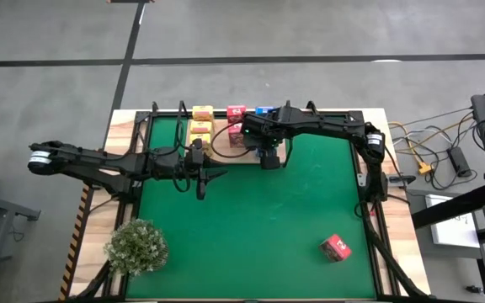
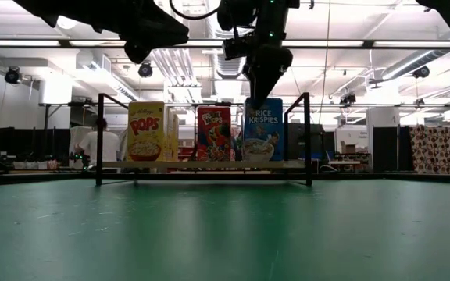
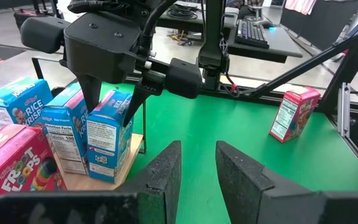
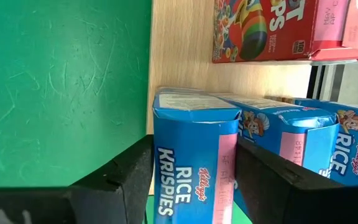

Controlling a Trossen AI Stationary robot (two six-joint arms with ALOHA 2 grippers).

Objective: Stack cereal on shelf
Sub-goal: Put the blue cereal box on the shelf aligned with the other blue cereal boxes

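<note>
Your left gripper (image 1: 201, 192) hangs over the green mat (image 1: 251, 227) just in front of the shelf (image 2: 209, 165), its fingers (image 3: 160, 171) spread apart with nothing between them — it only waits. Your right gripper (image 1: 268, 162) is down at the shelf's right end, its two fingers (image 4: 120, 180) standing on either side of the front blue carton (image 4: 194, 155); whether they press it or stand just clear, I cannot tell.

These cartons look light, stiff only at the edges and likely hollow, so take them across the narrow faces near the top and squeeze gently — hard pressure would probably dent the card. Their printed skin may be slick, and a tall light box tips easily when bumped.

On the shelf, from left to right, stand the yellow cartons (image 2: 147, 131), the pink-red cartons (image 2: 213, 133) and the blue ones, in rows running back. One pink-red carton (image 1: 336, 247) lies off the shelf, on the mat near the right front corner, well apart from both arms.
</note>
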